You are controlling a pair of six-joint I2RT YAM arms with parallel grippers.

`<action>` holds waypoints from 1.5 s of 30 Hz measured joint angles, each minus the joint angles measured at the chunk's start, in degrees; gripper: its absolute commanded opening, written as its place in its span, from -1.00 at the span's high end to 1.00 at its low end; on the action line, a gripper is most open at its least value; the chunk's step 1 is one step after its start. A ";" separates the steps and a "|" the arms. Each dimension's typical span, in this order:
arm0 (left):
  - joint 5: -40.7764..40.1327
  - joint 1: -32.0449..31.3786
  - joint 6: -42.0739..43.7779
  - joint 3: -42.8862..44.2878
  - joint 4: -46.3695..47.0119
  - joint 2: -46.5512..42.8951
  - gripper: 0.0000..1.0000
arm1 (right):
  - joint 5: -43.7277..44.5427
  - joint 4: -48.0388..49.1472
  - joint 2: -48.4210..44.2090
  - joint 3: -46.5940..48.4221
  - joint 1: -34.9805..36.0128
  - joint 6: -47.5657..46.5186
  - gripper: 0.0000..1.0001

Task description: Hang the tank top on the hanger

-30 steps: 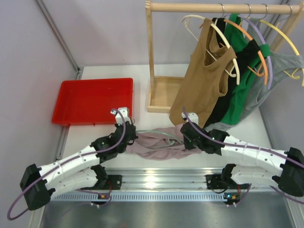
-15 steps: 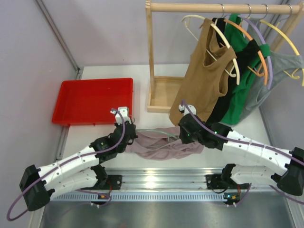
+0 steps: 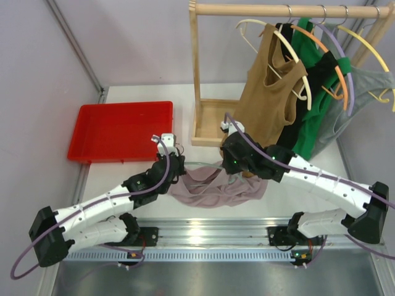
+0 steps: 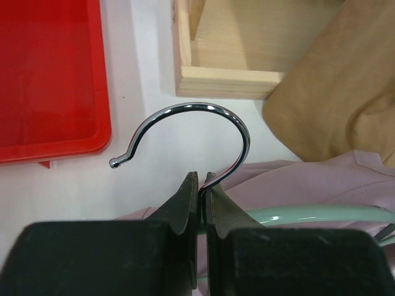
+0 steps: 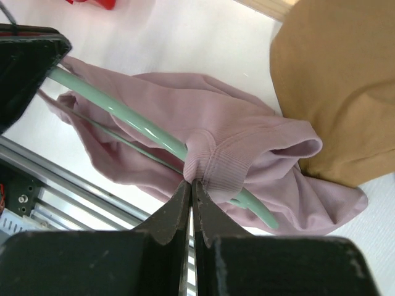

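The pale mauve tank top lies bunched on the table between my two arms, with the mint-green hanger running through it. My left gripper is shut on the base of the hanger's silver hook, and the green arm runs off to the right over the tank top. My right gripper is shut on a ribbed strap of the tank top, which wraps over the hanger's arm. From above, the left gripper sits at the left end of the garment and the right gripper over its middle.
A red tray lies at the back left. A wooden rack stands behind, hung with a tan-brown tank top, green and grey garments on cream, orange and purple hangers. The tan top hangs close to my right gripper. An aluminium rail edges the table.
My right gripper has moved left and towards the rack, drawing the tank top strap along the hanger. The left gripper has shifted slightly right and back with the hook.
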 measured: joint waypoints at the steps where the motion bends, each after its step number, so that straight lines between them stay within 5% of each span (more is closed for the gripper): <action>1: 0.00 -0.28 0.15 0.39 0.42 0.46 1.00 | -0.07 -0.09 0.35 0.66 0.09 -0.20 1.00; 17: -0.17 -4.76 3.19 4.70 5.09 5.31 1.00 | 0.28 -2.12 3.13 8.00 0.79 -1.88 1.00; 20: 0.39 -5.01 3.76 5.25 5.16 5.18 1.00 | 0.20 -2.03 3.28 8.00 0.79 -2.64 0.75; 22: 0.96 -5.07 4.11 5.27 5.20 4.81 1.00 | 0.17 -1.95 3.28 8.00 0.79 -3.17 0.31; 25: 2.14 -5.16 4.70 5.38 5.01 4.50 1.00 | 0.13 -1.64 3.10 7.98 0.76 -4.33 0.01; 38: 6.88 -5.16 6.80 5.38 4.17 0.70 1.00 | -10.16 5.29 -14.58 -2.73 -1.55 -15.80 -0.18; 45: 10.78 -5.20 8.07 5.38 4.17 -1.29 1.00 | -16.39 6.29 -16.90 -8.28 -1.64 -19.15 -0.25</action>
